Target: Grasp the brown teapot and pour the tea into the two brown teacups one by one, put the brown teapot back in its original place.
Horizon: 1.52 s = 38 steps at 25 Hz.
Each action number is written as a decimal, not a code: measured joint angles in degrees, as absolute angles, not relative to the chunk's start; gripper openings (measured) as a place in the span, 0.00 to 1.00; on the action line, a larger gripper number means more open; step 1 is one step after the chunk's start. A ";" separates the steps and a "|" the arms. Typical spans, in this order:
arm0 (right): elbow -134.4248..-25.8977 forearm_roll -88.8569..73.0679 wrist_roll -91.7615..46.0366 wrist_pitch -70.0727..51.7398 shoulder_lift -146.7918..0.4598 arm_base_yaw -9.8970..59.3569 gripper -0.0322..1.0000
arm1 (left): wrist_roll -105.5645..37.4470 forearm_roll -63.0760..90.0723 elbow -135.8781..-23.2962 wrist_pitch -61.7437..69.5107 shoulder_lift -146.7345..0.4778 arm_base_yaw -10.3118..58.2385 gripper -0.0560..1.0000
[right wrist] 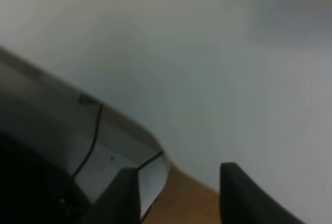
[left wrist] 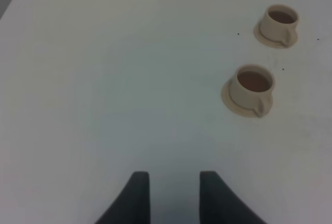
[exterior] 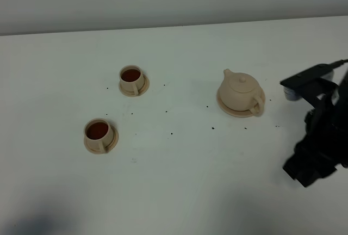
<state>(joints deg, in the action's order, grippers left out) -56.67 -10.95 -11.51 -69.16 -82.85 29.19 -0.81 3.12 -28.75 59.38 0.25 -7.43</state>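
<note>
teapot [exterior: 240,92] on saucer [exterior: 231,110], well apart from right gripper [right wrist: 179,193] (fingers spread, empty) | cups [exterior: 98,131] [exterior: 131,76] full | left gripper [left wrist: 174,193] parted, empty, away from cups

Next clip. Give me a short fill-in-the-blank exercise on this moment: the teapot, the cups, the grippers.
1. The brown teapot sits on its round ____.
2. Both brown teacups hold dark ____.
3. The right gripper is open and holds ____.
4. In the left wrist view, the left gripper hangs over bare ____.

Missing words: saucer; tea; nothing; table
</note>
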 joint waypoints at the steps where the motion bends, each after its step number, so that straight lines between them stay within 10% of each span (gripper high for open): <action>1: -53.84 -11.29 -11.51 -68.70 -79.57 29.19 0.38 | -0.81 3.12 -28.75 59.38 0.25 -7.43 0.32; 17: -30.26 -8.78 -10.66 -65.93 -34.14 29.19 0.34 | -0.81 3.12 -28.75 59.38 0.25 -7.43 0.32; 32: -28.27 -6.29 -8.20 -61.54 -22.77 28.98 0.34 | -0.81 3.12 -28.75 59.38 0.25 -7.43 0.32; 38: -28.21 -6.35 -8.06 -61.43 -16.29 16.43 0.34 | -0.81 3.12 -28.75 59.38 0.25 -7.43 0.32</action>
